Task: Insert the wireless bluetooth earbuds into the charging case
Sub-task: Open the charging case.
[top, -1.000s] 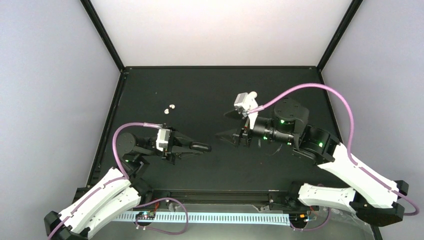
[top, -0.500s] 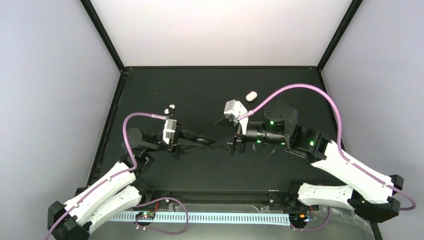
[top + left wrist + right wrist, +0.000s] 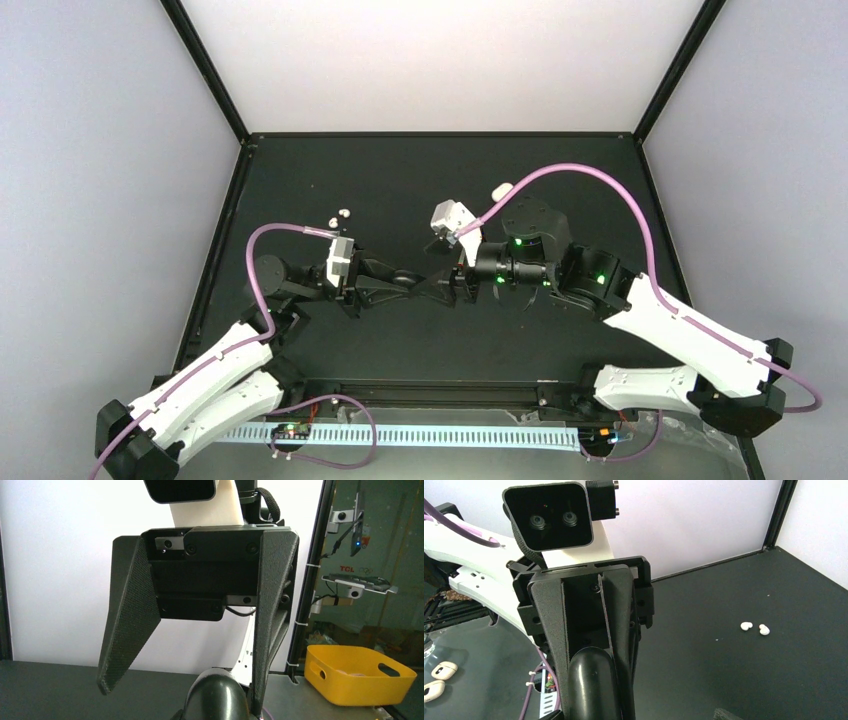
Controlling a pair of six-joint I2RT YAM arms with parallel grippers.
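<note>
- The charging case (image 3: 591,685) is held off the tabletop (image 3: 400,170), pinched between your left jaws near the middle of the workspace. It shows black and rounded here, and you cannot tell whether its lid is up.
- Its long axis runs along the left jaws and out past their tips. The free end points straight at the right jaws and appears end-on in the right wrist view.
- Your right jaws are spread wide and face that free end.
- In the left wrist view the case sits off-centre in their gap. It is just beside one finger (image 3: 272,615) and well apart from the other (image 3: 130,620). Neither finger visibly touches it.
- That offset is the relation to watch. I judge the coming move to be the right jaws closing on the free end. It calls for centring the case first, or the near finger may shove it sideways in the left grip.
- The wireless bluetooth earbuds (image 3: 746,626) lie side by side on the tabletop toward the far left, well apart from both sets of jaws.
- Your left arm (image 3: 215,375) is nearer to them, but its jaws are occupied. Only the right jaws are free.
- A small white oval (image 3: 503,189) lies on the tabletop beyond the right arm (image 3: 690,335). You cannot tell what it is.
- Neither bud is in the case yet, so the task looks early.
</note>
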